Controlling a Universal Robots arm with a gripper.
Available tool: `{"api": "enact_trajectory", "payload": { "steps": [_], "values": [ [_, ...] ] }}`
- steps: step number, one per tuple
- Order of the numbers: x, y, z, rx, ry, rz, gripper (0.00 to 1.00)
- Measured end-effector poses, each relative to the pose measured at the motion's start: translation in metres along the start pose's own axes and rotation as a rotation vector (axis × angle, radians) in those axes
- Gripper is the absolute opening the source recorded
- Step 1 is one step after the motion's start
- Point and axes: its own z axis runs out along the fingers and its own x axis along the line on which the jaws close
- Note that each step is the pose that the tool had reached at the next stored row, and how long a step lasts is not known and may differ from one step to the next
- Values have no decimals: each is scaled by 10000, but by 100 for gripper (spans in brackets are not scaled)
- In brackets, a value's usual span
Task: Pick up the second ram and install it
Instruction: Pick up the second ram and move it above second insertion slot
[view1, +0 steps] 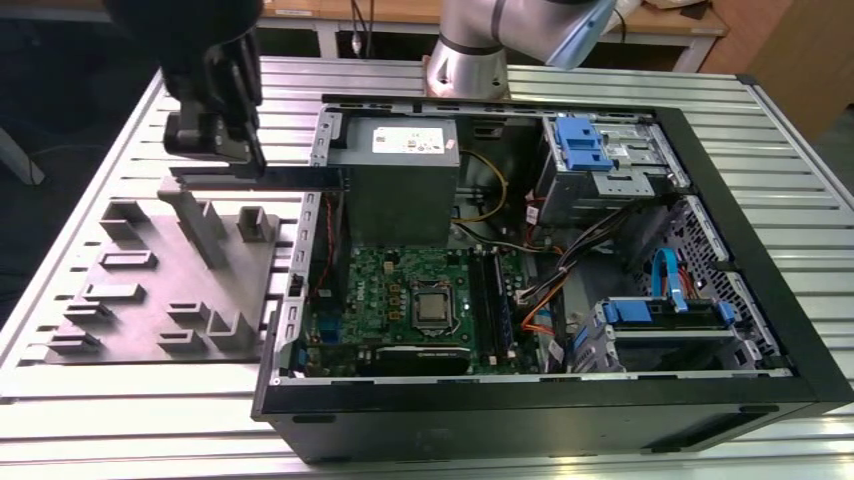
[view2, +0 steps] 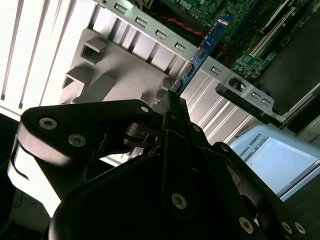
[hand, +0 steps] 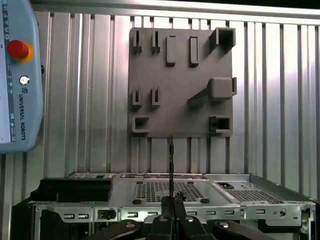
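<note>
While the tool (view1: 244, 158) is clenched on the memory stick (view1: 304, 178) near its middle, the stick hangs in the air and touches nothing else.

Position: in the exterior view the stick lies level. It is above the strip between the grey holder plate (view1: 147, 300) and the wall of the open computer case (view1: 561, 420) on the exterior view's left. One end reaches that wall, near the grey power supply box (view1: 400, 160). Plate and case both rest on the ribbed metal surface (view1: 107, 150).

Grip: in the second wrist view the blue-green stick (view2: 202, 47) runs straight out from the tool (view2: 173, 102), and the jaws are shut tight around its middle part. In the first wrist view the stick (hand: 171, 160) appears edge-on as a thin dark line rising from the tool (hand: 171, 201), in line with the holder plate (hand: 182, 82).

Progress: the pick-up is judged complete, as the stick is off the plate and carried firmly. The installation is not yet done. The stick is well apart from the long black slots (view1: 491, 300) on the green motherboard (view1: 400, 290) inside the case. It is also not aligned over them. Whether any slot already holds a stick cannot be told.
</note>
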Motion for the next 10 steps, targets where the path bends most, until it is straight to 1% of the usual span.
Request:
{"api": "enact_trajectory", "payload": {
  "steps": [10],
  "values": [
    [0,-302,-8,1,-1,14,8]
  ]
}}
